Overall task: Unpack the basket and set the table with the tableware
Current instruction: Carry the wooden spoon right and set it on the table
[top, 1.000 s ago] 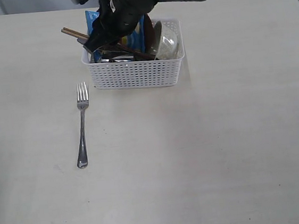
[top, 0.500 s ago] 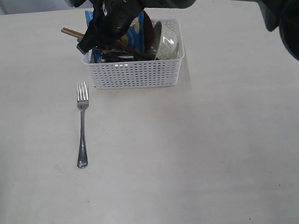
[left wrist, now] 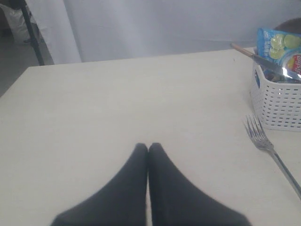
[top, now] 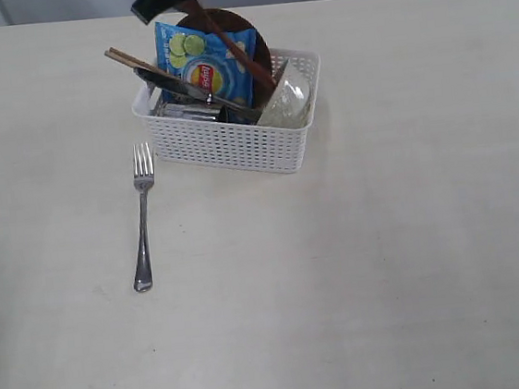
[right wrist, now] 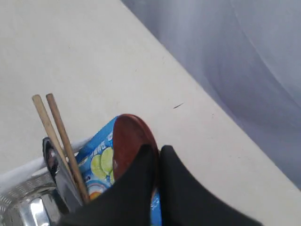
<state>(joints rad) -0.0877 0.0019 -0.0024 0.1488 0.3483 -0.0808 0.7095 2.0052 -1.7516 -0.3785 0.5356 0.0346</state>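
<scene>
A: Where's the wooden spoon [right wrist: 128,139]?
B: In the basket [top: 227,147], 12 o'clock on the desk [top: 388,265], handle slanting down toward 5. Right jaws closed to a sliver, apparently pinching its bowl end. Left jaws pressed together, empty.
A: Handling?
B: Light, stiff, glossy, so it may slip. I'd grip the neck.

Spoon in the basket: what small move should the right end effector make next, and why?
Probably lift it straight up a little: the right end effector looks shut on the spoon, whose lower end is inside the basket.
</scene>
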